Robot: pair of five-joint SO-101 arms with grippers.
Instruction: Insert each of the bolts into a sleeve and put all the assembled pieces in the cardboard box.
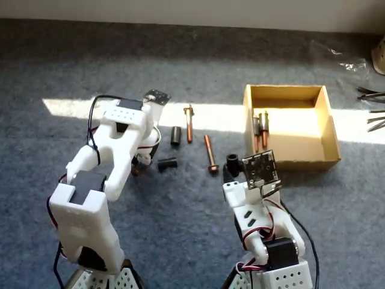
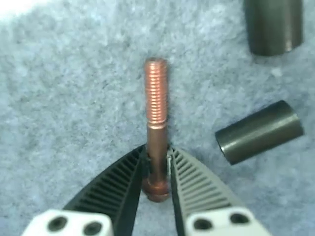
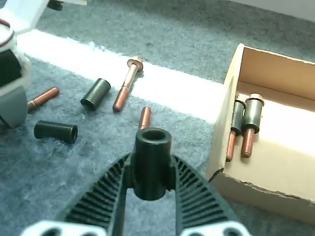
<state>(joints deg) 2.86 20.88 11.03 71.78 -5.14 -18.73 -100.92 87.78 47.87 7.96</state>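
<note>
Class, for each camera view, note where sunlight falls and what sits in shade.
High view: a sunlit band crosses the carpet and floods the cardboard box; right wrist view: the bright band runs behind the sleeve held in the right gripper; left wrist view: the bolt in the left gripper shows against shaded carpet.

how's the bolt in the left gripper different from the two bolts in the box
The bolt in the left gripper is bare, thread and shank exposed; the two boxed bolts each wear a dark sleeve. The gripped bolt is clamped near its head, outside the cardboard box; the boxed bolts lie free inside it, side by side. All three are copper-coloured with threaded ends.
</note>
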